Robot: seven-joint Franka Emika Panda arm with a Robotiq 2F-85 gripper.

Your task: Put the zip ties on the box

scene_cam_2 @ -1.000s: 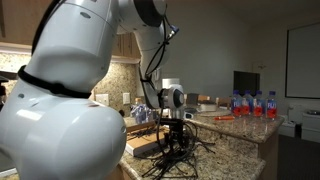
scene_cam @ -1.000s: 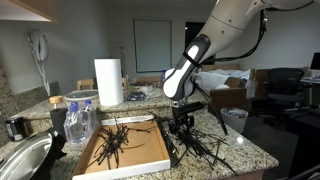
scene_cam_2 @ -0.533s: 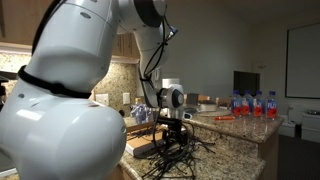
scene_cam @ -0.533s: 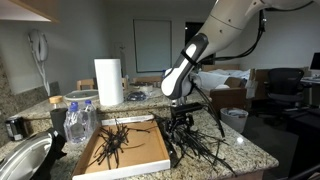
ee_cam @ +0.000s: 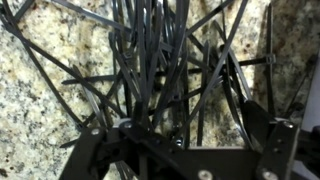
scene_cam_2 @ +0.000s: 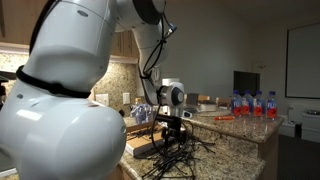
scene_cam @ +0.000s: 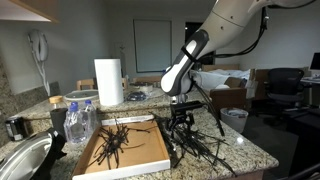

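A spiky pile of black zip ties [scene_cam: 197, 148] lies on the granite counter just beside the box [scene_cam: 145, 152], a shallow brown cardboard tray. A smaller clump of zip ties [scene_cam: 112, 143] lies inside the box. My gripper [scene_cam: 180, 120] hangs straight down over the counter pile, its fingertips among the upper strips. In the wrist view the fingers [ee_cam: 264, 128] stand wide apart, and many zip ties [ee_cam: 165, 60] cross the gap between them over the speckled stone. The jaws are open and clamp nothing. The gripper [scene_cam_2: 170, 136], the pile [scene_cam_2: 176, 158] and the box [scene_cam_2: 141, 146] appear in both exterior views.
A paper towel roll [scene_cam: 108, 82] stands behind the box. Two clear plastic bottles [scene_cam: 80, 122] and a round metal bowl [scene_cam: 25, 158] sit at its left side in exterior view 1. Water bottles [scene_cam_2: 250, 104] line the counter's back. The counter edge runs close past the pile.
The jaws have spread wider and the gripper has risen slightly over the pile. The zip ties stay on the counter.
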